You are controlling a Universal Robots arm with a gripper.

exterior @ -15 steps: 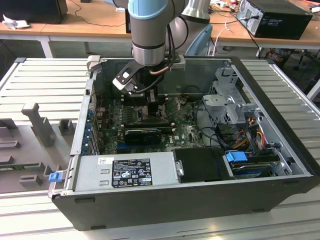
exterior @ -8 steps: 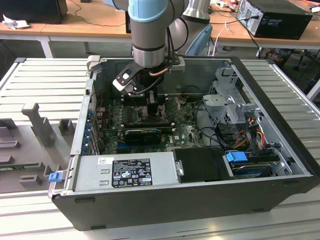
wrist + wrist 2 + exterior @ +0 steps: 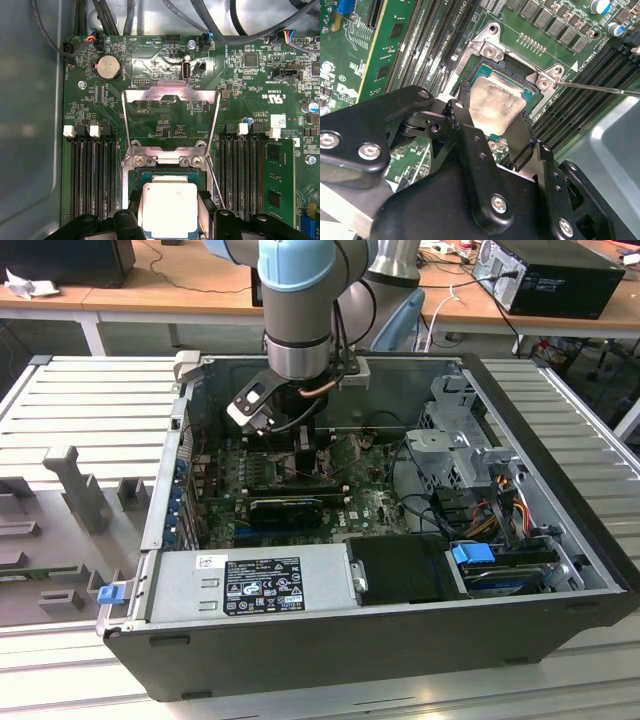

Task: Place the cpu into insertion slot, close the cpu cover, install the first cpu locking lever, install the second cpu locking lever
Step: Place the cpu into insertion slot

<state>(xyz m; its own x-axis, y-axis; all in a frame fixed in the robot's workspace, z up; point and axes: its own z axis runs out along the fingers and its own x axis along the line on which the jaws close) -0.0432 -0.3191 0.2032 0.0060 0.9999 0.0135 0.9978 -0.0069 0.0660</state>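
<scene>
Fingers (image 3: pixel 522 135) grip cpu (image 3: pixel 495 102) at insertion slot (image 3: pixel 517 65) (cpu cover (image 3: pixel 170 92) open).

The cpu (image 3: pixel 167 210) sits in the insertion slot (image 3: pixel 520 64), and the cpu cover (image 3: pixel 170 94) is up.
We see a flat square chip with a shiny grey top, and the slot's black rim shows around it. The cover, a thin metal frame with a big window, stands swung open at one edge of the slot. A thin locking lever (image 3: pixel 600 89) sticks out loose beside the slot.
</scene>
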